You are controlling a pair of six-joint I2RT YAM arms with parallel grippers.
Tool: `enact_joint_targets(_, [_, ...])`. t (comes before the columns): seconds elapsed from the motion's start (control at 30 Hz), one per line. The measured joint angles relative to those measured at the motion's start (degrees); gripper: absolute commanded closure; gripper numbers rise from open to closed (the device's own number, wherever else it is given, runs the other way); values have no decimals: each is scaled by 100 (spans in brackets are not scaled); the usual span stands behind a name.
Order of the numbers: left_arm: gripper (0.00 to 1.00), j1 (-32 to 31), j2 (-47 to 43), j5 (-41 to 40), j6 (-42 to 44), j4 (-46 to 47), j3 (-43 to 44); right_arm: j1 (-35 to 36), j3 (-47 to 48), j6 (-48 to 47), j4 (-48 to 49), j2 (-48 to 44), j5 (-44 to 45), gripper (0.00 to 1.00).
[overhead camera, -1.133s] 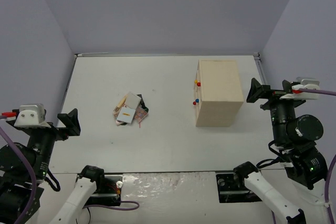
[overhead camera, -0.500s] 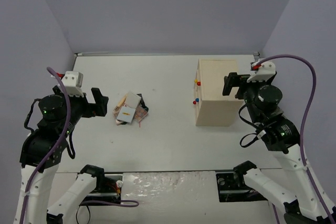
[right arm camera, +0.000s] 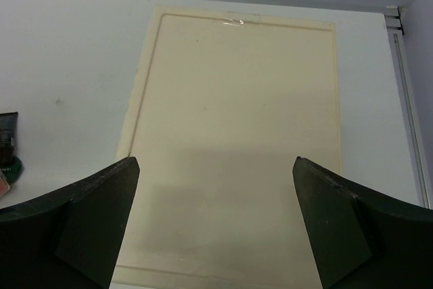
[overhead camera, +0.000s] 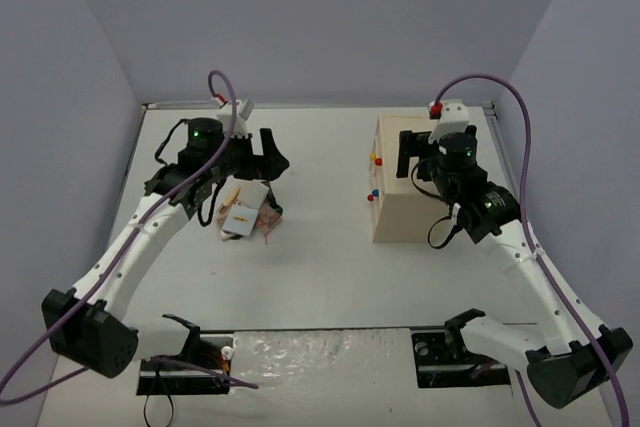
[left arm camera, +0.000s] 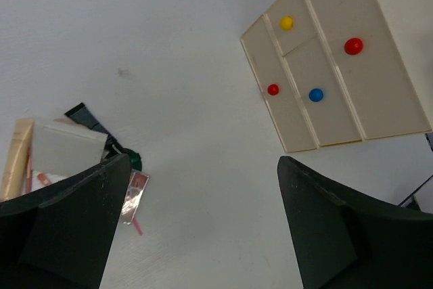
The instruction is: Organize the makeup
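The makeup (overhead camera: 246, 213) lies in a small pile on the white table, left of centre. In the left wrist view I see a white flat case (left arm camera: 67, 147), a dark green compact (left arm camera: 132, 160), a pinkish palette (left arm camera: 134, 191), a tan case (left arm camera: 15, 160) and a black tube (left arm camera: 84, 114). My left gripper (overhead camera: 271, 159) is open and empty, above the table just right of the pile (left arm camera: 203, 160). My right gripper (overhead camera: 409, 155) is open and empty, above the top of the beige drawer box (right arm camera: 215, 160).
The beige drawer box (overhead camera: 415, 190) stands right of centre, its front with red, yellow and blue knobs (left arm camera: 315, 95) facing the pile. Walls close the table on the left, back and right. A black tube end (right arm camera: 7, 137) shows left of the box.
Both arms have swung in from the table's sides. The left gripper now hangs by the makeup pile and the right one over the drawer box. The makeup has not moved.
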Motion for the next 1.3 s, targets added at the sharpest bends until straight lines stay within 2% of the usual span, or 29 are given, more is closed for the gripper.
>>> enact_joint_targets(0.13, [15, -562, 820, 185, -75, 510, 403, -436, -1, 82, 0, 101, -87, 15])
enact_joint_targets(0.33, [24, -1156, 2198, 450, -168, 1090, 1384, -1073, 0, 258, 4, 261, -160, 18])
enact_joint_targets(0.57, [27, -1382, 3372, 991, -201, 1399, 2157, -1726, 27, 288, 0, 676, -933, 28])
enact_joint_targets(0.63, [35, -1408, 3620, 1172, -176, 1492, 2301, -1913, 73, 285, 1, 816, -1244, 30])
enact_joint_targets(0.7, [40, -1430, 3804, 1351, -84, 1615, 2361, -2042, 126, 275, 4, 945, -1504, 31])
enact_joint_targets(0.83, [43, -1470, 4002, 1715, 250, 1788, 2375, -2133, 234, 250, 11, 1144, -1968, 32])
enact_joint_targets(1.0, [55, -1493, 4046, 2279, 903, 2052, 2375, -2184, 324, 150, -1, 1244, -2244, 32])
enact_joint_targets(1.3, [56, -1509, 4216, 3125, 2292, 2215, 2508, -2230, 347, -3, -9, 1274, -2389, 32])
